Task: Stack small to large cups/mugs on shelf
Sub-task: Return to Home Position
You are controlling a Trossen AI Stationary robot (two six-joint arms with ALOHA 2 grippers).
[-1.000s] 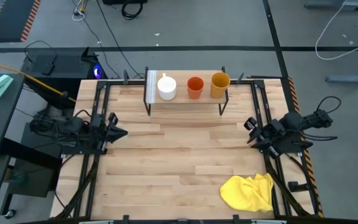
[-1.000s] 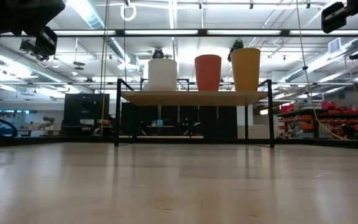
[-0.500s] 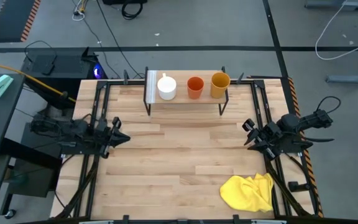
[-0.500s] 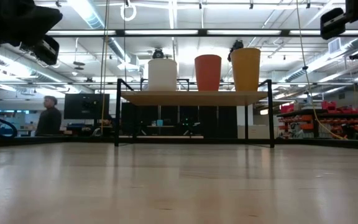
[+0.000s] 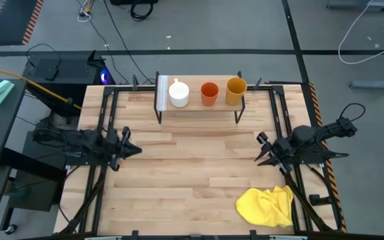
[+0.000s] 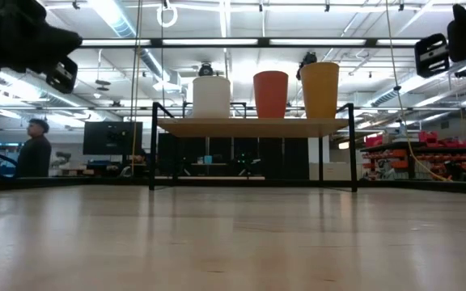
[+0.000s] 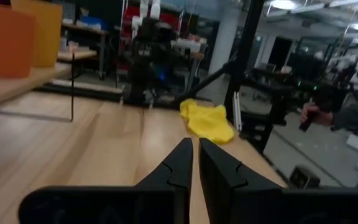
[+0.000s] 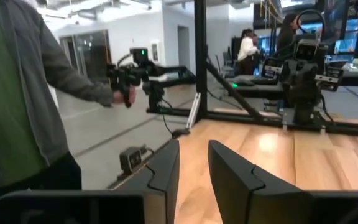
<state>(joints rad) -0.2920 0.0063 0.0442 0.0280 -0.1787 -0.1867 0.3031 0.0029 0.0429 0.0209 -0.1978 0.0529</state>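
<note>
A white mug (image 5: pixel 179 93), an orange-red cup (image 5: pixel 209 93) and a taller yellow-orange cup (image 5: pixel 236 91) stand upright in a row on the shelf's wooden top board (image 5: pixel 199 108) at the table's far side. The low view also shows the white mug (image 6: pixel 211 97), the orange-red cup (image 6: pixel 270 94) and the yellow-orange cup (image 6: pixel 319 90). My left gripper (image 5: pixel 139 148) is shut and empty above the table's left side. My right gripper (image 5: pixel 259 149) is open and empty above the right side. Both point toward the table's middle, well nearer than the shelf.
A crumpled yellow cloth (image 5: pixel 267 205) lies near the table's near right corner. Black frame rails (image 5: pixel 105 120) run along both table sides. Bare tabletop (image 5: pixel 199 160) lies between the grippers. A person (image 8: pixel 17 93) stands beyond the table; another person (image 6: pixel 32 149) is far behind.
My left gripper has gone a little toward the table's right edge. My right gripper has gone toward the table's left edge and slightly toward the near edge. The cups have kept still. A person has walked into the low view's background at the left.
</note>
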